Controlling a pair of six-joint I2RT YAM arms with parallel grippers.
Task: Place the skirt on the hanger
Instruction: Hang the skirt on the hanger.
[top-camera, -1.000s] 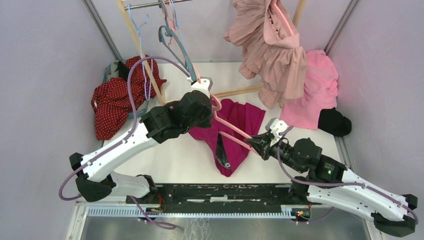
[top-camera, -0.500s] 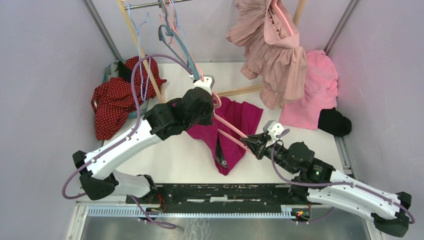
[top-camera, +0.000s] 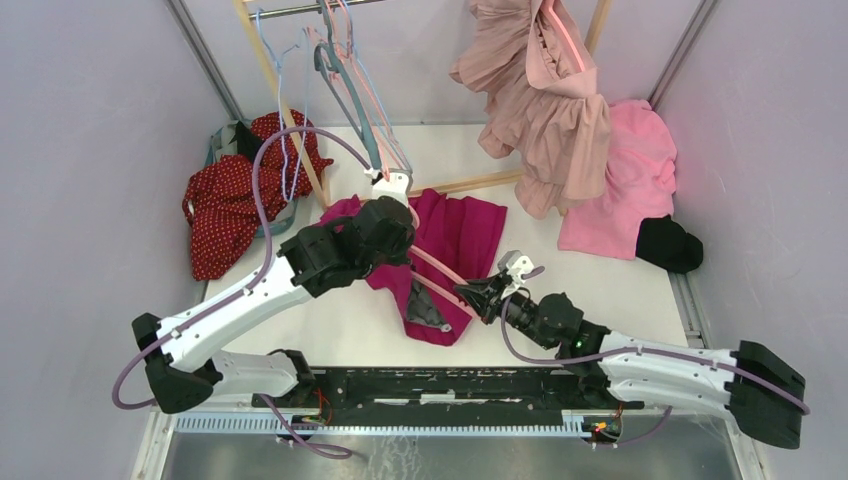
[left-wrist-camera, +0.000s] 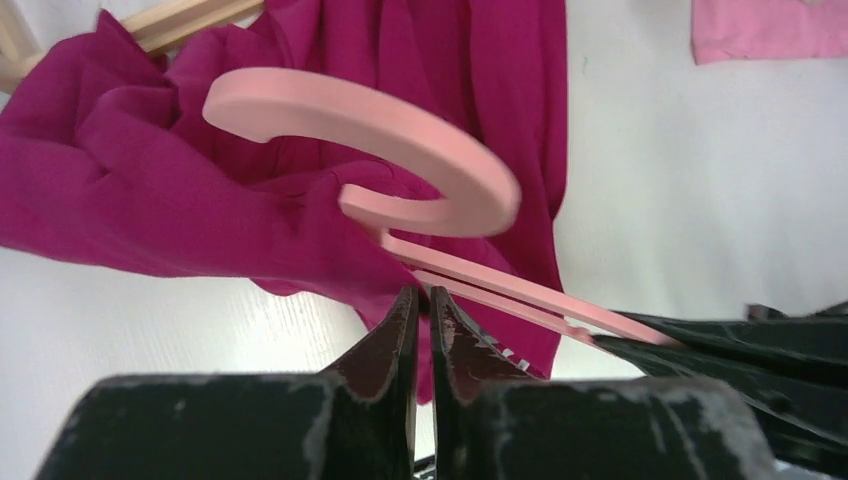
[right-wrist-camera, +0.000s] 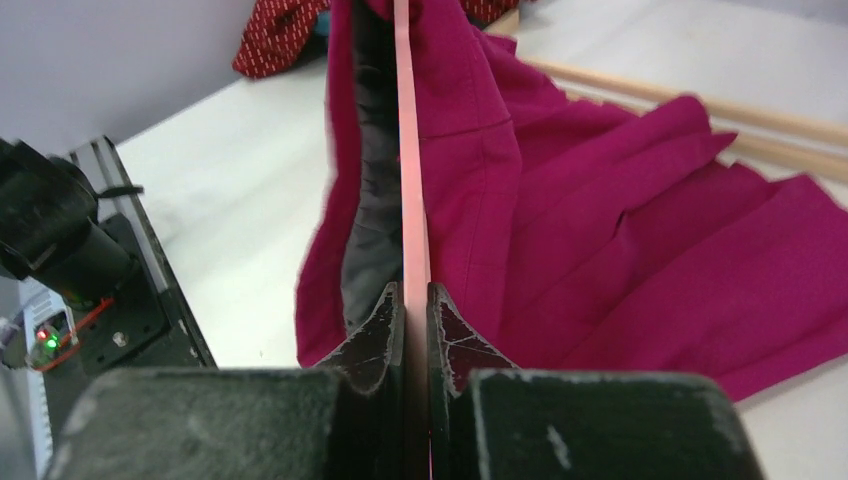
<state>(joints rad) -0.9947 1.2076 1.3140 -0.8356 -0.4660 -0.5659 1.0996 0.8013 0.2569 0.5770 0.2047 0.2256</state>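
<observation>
The magenta skirt (top-camera: 465, 225) lies crumpled on the white table, its dark lining turned out at the near end. In the wrist views the skirt (left-wrist-camera: 200, 210) (right-wrist-camera: 600, 220) fills the middle of the picture. A pink hanger (top-camera: 440, 270) runs slantwise across it, and its hook (left-wrist-camera: 400, 140) curls above the cloth. My right gripper (top-camera: 468, 297) (right-wrist-camera: 415, 288) is shut on the hanger's arm (right-wrist-camera: 408, 150). My left gripper (top-camera: 402, 240) (left-wrist-camera: 424, 292) sits just below the hook, jaws all but together, with a fold of skirt at the tips.
A wooden rack (top-camera: 300, 150) with spare hangers (top-camera: 345, 70) stands at the back left. Beside it lies a red dotted garment (top-camera: 225, 205). A dusty-pink dress (top-camera: 545, 110) hangs at the back right above a pink garment (top-camera: 625, 185) and a black item (top-camera: 668, 243).
Both arms have shifted left and nearer, taking the hanger and skirt along. The skirt's upper part now bunches out to the left of my left gripper.
</observation>
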